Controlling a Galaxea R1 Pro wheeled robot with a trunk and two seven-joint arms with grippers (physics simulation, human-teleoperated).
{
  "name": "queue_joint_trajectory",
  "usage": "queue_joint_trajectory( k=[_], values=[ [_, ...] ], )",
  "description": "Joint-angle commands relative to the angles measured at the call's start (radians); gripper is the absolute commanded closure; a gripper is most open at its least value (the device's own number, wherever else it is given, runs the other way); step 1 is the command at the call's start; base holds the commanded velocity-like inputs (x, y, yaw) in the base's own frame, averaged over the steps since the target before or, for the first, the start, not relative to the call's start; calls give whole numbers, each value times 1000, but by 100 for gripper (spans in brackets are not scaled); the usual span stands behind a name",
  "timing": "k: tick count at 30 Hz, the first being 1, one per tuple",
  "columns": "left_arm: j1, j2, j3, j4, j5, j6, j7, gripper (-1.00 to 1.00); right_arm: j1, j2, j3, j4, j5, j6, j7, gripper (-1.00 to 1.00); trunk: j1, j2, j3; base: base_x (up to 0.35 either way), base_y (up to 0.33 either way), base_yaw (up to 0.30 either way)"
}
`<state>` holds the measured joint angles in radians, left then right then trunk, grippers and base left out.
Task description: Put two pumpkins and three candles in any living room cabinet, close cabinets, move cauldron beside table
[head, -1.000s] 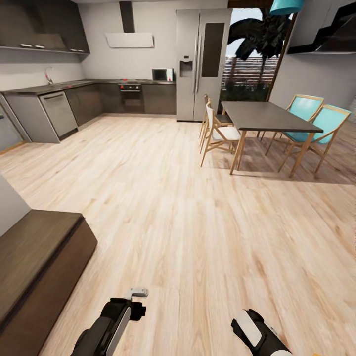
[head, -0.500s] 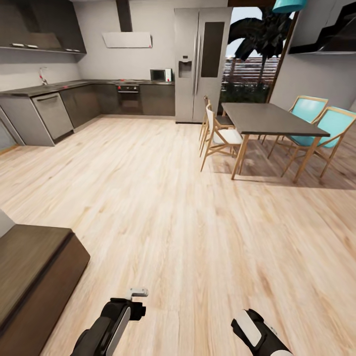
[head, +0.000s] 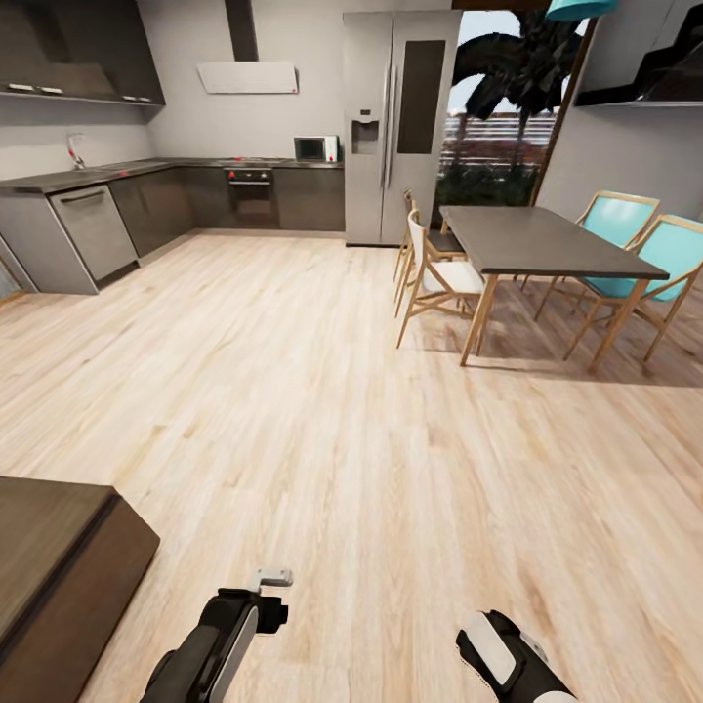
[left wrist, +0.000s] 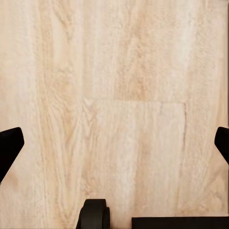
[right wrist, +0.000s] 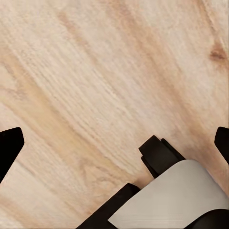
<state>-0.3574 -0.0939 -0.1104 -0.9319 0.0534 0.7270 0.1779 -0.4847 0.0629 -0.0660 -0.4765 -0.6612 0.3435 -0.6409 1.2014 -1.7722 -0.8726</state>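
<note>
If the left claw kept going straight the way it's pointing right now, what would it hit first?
Most likely the wooden floor. The left wrist view looks along the open left claw at bare planks, with nothing between the fingertips. How far off the floor lies is unclear.

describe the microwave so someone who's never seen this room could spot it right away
Start at the tall steel fridge on the far wall of the kitchen. Just to its left the dark counter runs along the wall, and the microwave sits on that counter's end nearest the fridge. It is the one small boxy silver appliance standing on top of the counter, unlike the oven built in below.
</note>
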Motion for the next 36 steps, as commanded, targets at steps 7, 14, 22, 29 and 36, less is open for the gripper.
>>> queue_joint_trajectory(
  k=[7, 14, 22, 29, 36],
  values=[
    [0, -1, 0, 0, -2, -22, 0, -100, 0, 0, 0, 0, 0, 0, 0, -100, 0, 0, 0, 328, -135, 90],
    [0, -1, 1, 1, -3, -27, 0, -100, 0, 0, 1, 0, 2, 0, 0, -100, 0, 0, 0, 303, -190, 259],
    [0, -1, 2, 1, -3, -28, 0, -100, 0, 2, 3, 0, 3, 0, 0, -100, 0, 0, 0, 282, -201, 291],
    [0, -1, 2, 1, -3, -28, 0, -100, 0, 2, 3, 0, 3, 0, 0, -100, 0, 0, 0, 292, -123, 293],
    [0, -1, -36, 1, -2, -29, 1, -100, 0, 3, 4, 0, 4, 0, 0, -100, 0, 0, 0, 261, -240, 293]
  ],
)
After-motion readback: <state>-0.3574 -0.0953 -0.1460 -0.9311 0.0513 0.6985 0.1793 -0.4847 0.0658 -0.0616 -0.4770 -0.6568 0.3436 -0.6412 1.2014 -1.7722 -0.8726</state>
